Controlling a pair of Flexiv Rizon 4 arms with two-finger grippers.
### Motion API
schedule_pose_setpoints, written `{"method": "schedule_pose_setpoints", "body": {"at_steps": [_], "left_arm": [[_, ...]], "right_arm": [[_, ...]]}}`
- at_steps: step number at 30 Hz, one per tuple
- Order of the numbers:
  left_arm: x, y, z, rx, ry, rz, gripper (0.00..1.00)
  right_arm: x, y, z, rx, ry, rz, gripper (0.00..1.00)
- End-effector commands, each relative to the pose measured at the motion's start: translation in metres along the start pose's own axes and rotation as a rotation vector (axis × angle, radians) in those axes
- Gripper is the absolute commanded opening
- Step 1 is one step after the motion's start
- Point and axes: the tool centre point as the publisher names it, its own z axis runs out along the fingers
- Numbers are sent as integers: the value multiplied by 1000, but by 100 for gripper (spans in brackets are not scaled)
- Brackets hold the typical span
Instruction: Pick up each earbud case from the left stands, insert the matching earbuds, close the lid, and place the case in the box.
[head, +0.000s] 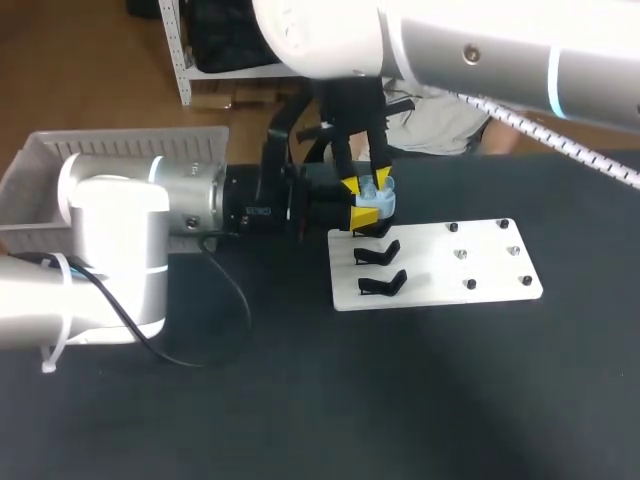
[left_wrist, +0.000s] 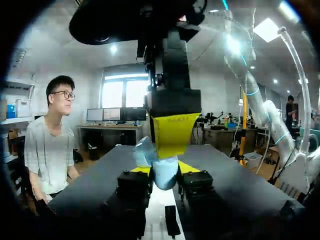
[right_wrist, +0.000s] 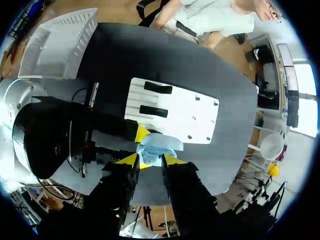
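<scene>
A light blue earbud case (head: 378, 203) is held above the far left corner of the white stand board (head: 440, 290). My left gripper (head: 368, 215) comes in level from the left and is shut on the case's lower part (left_wrist: 165, 174), one finger on each side. My right gripper (head: 364, 182) hangs straight down from above, right at the top of the case (right_wrist: 156, 146). One yellow tip of that other arm (left_wrist: 172, 134) shows just over the case in the left wrist view. Two black stands (head: 378, 268) on the board's left side are bare.
Several small pegs (head: 490, 255) stand on the right half of the board. A white ribbed bin (head: 35, 180) sits at the far left behind my left arm. A black cable (head: 215, 330) loops over the dark table beside that arm.
</scene>
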Motion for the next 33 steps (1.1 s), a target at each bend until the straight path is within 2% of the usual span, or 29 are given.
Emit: {"method": "schedule_pose_setpoints", "body": {"at_steps": [1,10,11,13,16,21,26,33], "left_arm": [[0,-2,-1,-7,-3,4,0],[0,-2,-1,-7,-3,4,0],[0,-2,-1,-7,-3,4,0],[0,-2,-1,-7,-3,4,0],[0,-2,-1,-7,-3,4,0],[0,-2,-1,-7,-3,4,0],[0,-2,-1,-7,-3,4,0],[0,-2,-1,-7,-3,4,0]], "right_arm": [[3,-2,1,-6,-10,1,47],[11,-6,-11,-47,-47,10,49],[12,-9,-15,-59,-60,32,63],[10,-17,-19,-68,-81,101,100],[1,-32,-22,-97,-108,226,100],[-23,-55,-12,-148,-108,388,100],[-39,-69,-2,-165,-80,438,100],[-41,-67,14,-168,-35,432,100]]}}
